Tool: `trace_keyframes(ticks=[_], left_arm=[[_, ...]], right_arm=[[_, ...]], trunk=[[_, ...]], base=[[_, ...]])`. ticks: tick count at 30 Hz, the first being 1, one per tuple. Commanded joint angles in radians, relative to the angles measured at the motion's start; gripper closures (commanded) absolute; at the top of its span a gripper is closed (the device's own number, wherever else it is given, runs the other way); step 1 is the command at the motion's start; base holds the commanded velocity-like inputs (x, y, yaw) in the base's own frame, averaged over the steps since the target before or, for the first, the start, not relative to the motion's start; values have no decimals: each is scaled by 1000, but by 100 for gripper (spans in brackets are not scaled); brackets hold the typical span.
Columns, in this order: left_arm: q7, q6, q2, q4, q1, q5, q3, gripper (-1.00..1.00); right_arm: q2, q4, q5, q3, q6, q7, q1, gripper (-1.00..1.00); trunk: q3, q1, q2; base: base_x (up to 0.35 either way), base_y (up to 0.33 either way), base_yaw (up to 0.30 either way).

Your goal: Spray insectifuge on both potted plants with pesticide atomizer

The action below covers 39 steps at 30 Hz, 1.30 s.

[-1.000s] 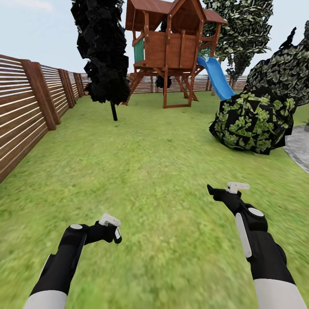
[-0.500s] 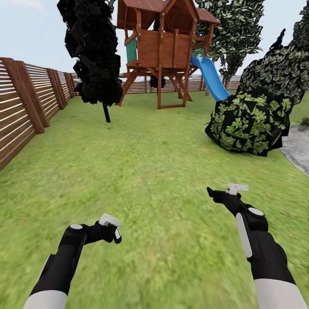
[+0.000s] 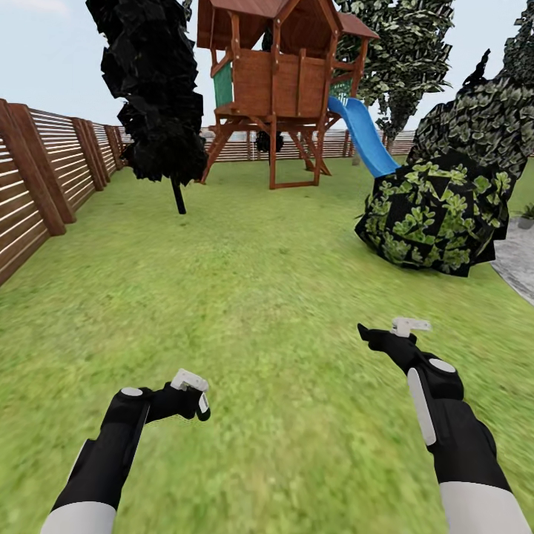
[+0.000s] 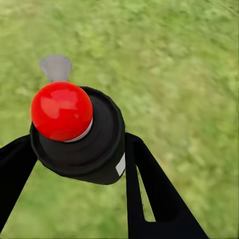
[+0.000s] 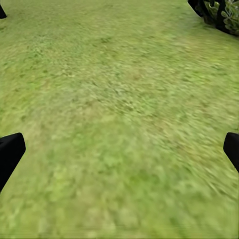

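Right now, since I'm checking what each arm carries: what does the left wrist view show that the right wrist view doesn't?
Left wrist view: the left end effector grips a dark cylindrical bottle with a red round cap and a small white label. Right wrist view: the right end effector stands wide open with nothing between its fingers, and a dark leafy bush edges in. Both: blurred green lawn underneath.

Lawn (image 3: pixel 282 282) blurred, paved patio (image 3: pixel 519 263) cut by edge

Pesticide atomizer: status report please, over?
Left pincer shut on pesticide atomizer. Right pincer open, empty. Lawn ahead; bush front right, playhouse beyond.
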Motion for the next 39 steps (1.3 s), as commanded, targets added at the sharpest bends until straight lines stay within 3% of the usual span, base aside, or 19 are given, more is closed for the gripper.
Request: trace_keyframes(ticks=[1, 39], left_arm=[[-9, 4, -1, -1, -1, -6, 3, 100], [-9, 4, -1, -1, -1, -6, 2, 100]], right_arm=[[0, -1, -4, -1, 6, 3, -1, -100], [-1, -1, -4, 2, 6, 4, -1, -100]], trunk=[[-1, 0, 0], [-1, 0, 0]], base=[[347, 0, 0], [347, 0, 3]])
